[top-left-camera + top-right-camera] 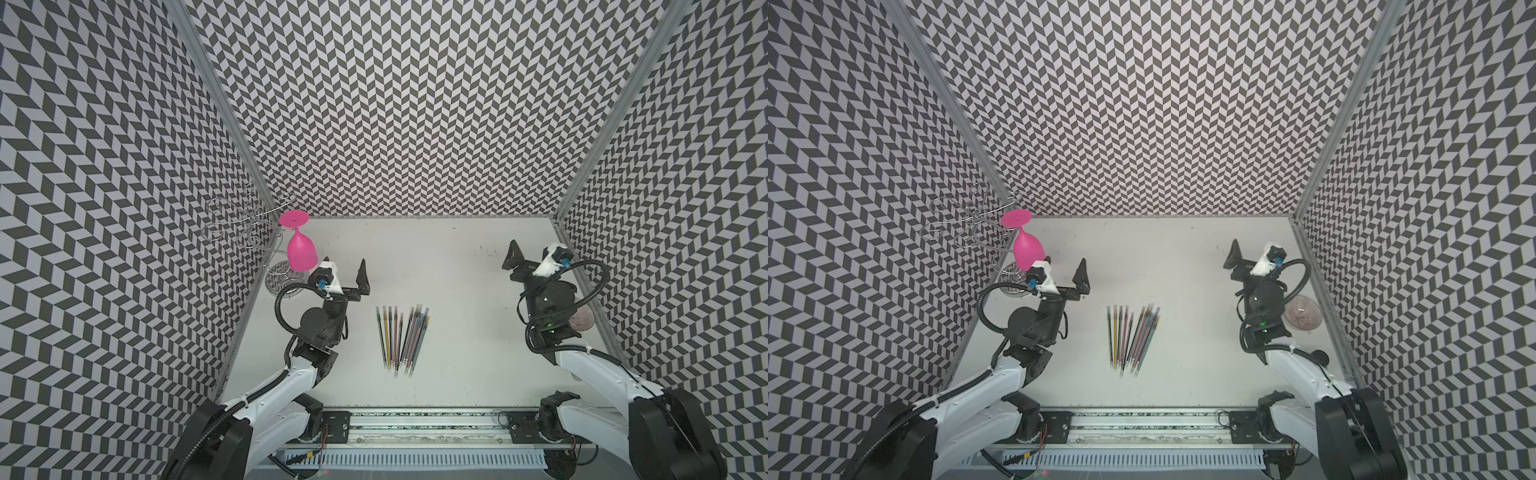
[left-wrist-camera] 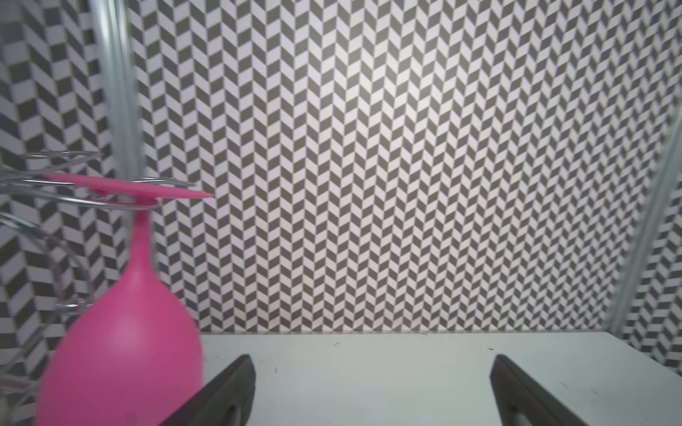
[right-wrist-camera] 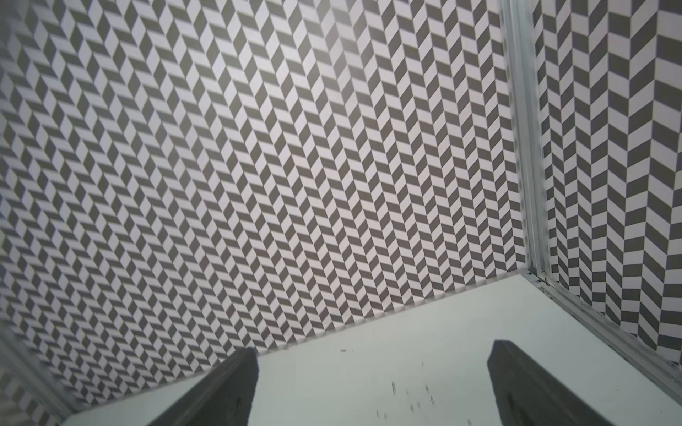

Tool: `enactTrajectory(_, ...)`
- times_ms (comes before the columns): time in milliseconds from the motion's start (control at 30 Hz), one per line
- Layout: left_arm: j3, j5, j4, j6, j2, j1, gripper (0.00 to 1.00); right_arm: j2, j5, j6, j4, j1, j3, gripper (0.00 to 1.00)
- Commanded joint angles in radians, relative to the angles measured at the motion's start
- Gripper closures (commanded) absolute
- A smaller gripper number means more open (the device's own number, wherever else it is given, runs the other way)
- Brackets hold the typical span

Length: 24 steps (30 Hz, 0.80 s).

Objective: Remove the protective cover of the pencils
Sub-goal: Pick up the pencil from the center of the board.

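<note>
The pencils lie side by side on the white table, fanned a little, pale ends toward the near edge, midway between the two arms. At this size no protective cover can be told apart from them. My left gripper hangs open above the table, behind and to the left of the pencils. In the left wrist view the left gripper has only bare table between its fingers. My right gripper is open and empty at the far right. Neither wrist view shows the pencils.
A pink wine glass hangs upside down from a wire rack in the back left corner, close beside the left gripper. A clear ribbed bowl sits behind the right arm by the right wall. Chevron-patterned walls enclose three sides.
</note>
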Motion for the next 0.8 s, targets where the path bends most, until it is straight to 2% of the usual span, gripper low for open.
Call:
enactTrajectory(0, 0.009, -0.028, -0.181, -0.036, -0.026, -0.120, 0.00, -0.042, -0.083, 0.174, -0.278, -0.006, 0.031, 0.01)
enactTrajectory(67, -0.005, -0.061, -0.187, -0.075, -0.030, -0.168, 0.00, -0.059, -0.239, 0.169, -0.298, -0.008, 0.029, 0.01)
enactTrajectory(200, -0.050, -0.048, -0.199, -0.168, -0.031, -0.173, 0.00, -0.049, -0.592, 0.197, -0.303, -0.006, 0.024, 0.01)
enactTrajectory(267, -0.080, -0.054, -0.175, -0.164, -0.037, -0.167, 0.00, -0.019, -0.649, 0.239, -0.345, 0.023, 0.036, 0.01)
enactTrajectory(400, -0.099, -0.110, -0.169, -0.206, -0.072, -0.153, 0.00, 0.079, -0.612, 0.224, -0.533, 0.170, 0.107, 0.00)
enactTrajectory(533, -0.081, -0.099, -0.193, -0.230, -0.062, -0.151, 0.00, 0.223, -0.525, 0.212, -0.678, 0.331, 0.209, 0.10)
enactTrajectory(667, -0.050, -0.058, -0.233, -0.235, -0.041, -0.153, 0.00, 0.398, -0.434, 0.203, -0.815, 0.434, 0.349, 0.33)
enactTrajectory(767, -0.062, -0.025, -0.218, -0.224, -0.059, -0.153, 0.00, 0.462, -0.344, 0.236, -0.864, 0.481, 0.404, 0.56)
